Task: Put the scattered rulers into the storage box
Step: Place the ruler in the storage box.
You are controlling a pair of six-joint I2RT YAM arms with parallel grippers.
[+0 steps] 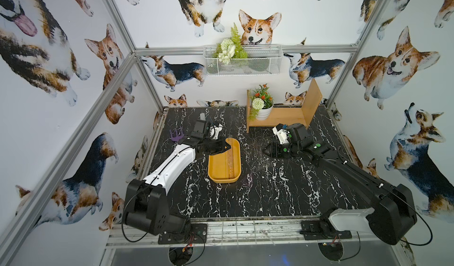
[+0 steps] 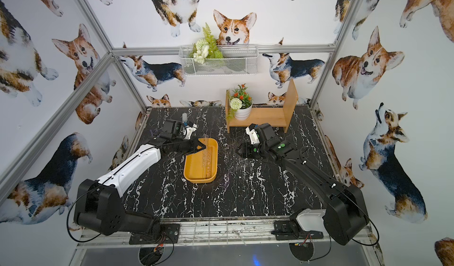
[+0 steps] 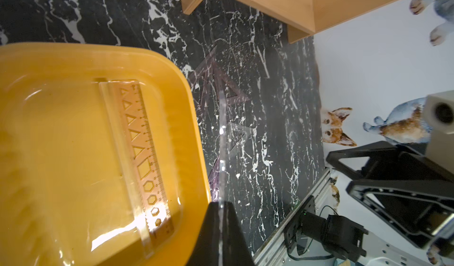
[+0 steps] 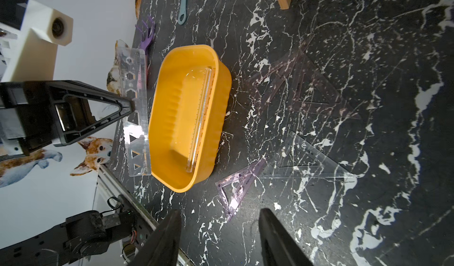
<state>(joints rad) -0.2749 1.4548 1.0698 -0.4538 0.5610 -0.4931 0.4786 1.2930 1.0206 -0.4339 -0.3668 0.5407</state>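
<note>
1. The left gripper (image 4: 130,106) is clamped on a clear stencil ruler (image 4: 136,129) and holds it on edge over the far end of the yellow-orange storage tray (image 4: 172,119).
2. A second ruler (image 4: 200,119) lies inside the tray, along one long wall.
3. A purple set square (image 4: 235,191) and three clear set squares (image 4: 309,159) lie flat on the marble table (image 4: 393,154), beside the tray.
4. The right gripper (image 4: 221,237) hovers near them, its jaws apart and empty.
</note>
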